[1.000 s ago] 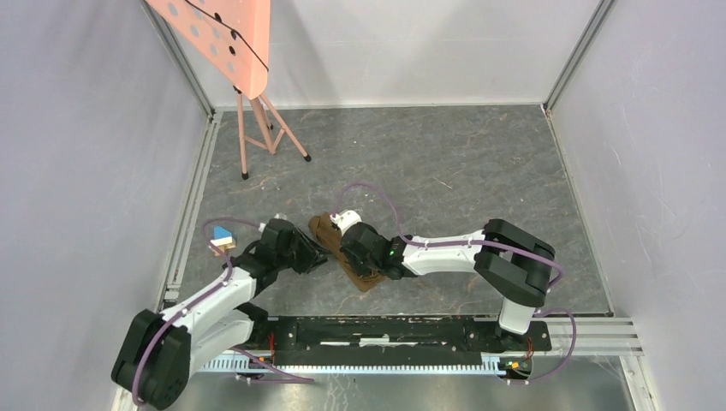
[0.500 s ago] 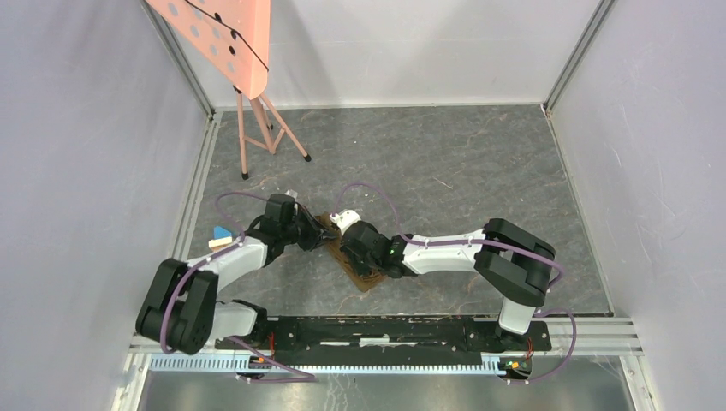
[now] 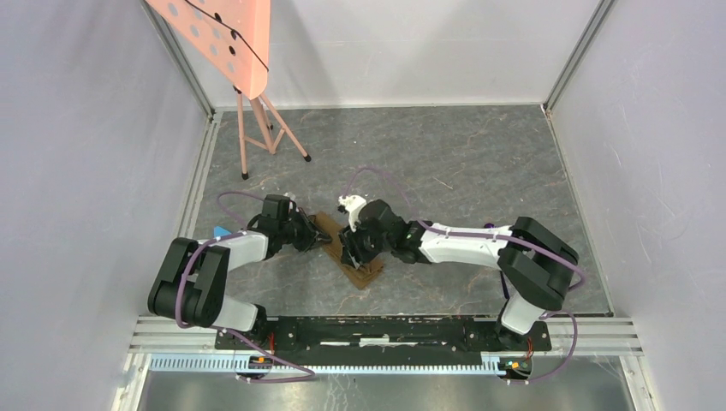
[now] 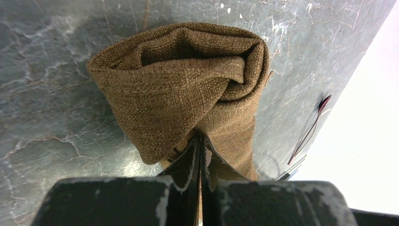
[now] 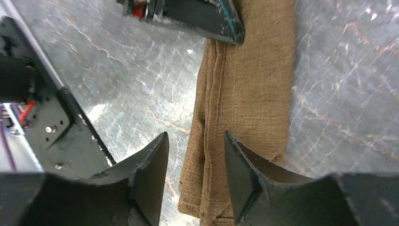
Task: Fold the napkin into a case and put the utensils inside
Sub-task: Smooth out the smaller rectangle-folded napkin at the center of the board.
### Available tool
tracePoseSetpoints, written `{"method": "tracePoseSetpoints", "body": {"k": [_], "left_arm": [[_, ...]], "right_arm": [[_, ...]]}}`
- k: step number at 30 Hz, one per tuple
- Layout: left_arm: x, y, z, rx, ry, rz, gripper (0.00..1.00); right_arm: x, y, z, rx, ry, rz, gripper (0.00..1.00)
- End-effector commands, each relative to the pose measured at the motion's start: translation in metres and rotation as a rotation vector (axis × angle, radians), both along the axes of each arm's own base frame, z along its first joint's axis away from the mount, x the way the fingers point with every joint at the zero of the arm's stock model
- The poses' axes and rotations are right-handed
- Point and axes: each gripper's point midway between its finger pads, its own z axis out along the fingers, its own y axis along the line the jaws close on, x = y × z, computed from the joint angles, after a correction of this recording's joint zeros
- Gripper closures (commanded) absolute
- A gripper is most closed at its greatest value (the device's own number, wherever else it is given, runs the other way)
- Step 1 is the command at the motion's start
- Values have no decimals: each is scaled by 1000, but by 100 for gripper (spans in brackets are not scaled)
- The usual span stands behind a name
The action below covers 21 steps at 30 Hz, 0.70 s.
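Centrally, napkin [image 3: 364, 271] on marbled table [image 3: 462, 163], pale walls [image 3: 86, 171]

I have the napkin [image 3: 365, 271] lying on the table [image 3: 462, 171] about midway back, slanting from far left to near right. My left pincer [image 3: 315, 238] sits at its far-left end, touching the cloth, and my right pincer [image 3: 349, 250] is over its middle. A stand [image 3: 244, 77] occupies the far-left corner, behind both.
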Motion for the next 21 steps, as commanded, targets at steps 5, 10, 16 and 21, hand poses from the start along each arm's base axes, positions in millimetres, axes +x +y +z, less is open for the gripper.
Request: {"method": "tracePoseSetpoints", "body": {"k": [5, 10, 16, 21], "left_arm": [[-13, 26, -28, 107, 35, -2, 98], [-13, 28, -29, 105, 35, 13, 98], [-15, 34, -38, 123, 64, 42, 98], [-14, 34, -37, 117, 67, 38, 98]], "right_arm": [[-1, 17, 25, 199, 87, 69, 43], [-14, 6, -11, 184, 153, 39, 54], [-49, -15, -59, 156, 243, 36, 67], [-56, -18, -48, 76, 115, 100, 66]]}}
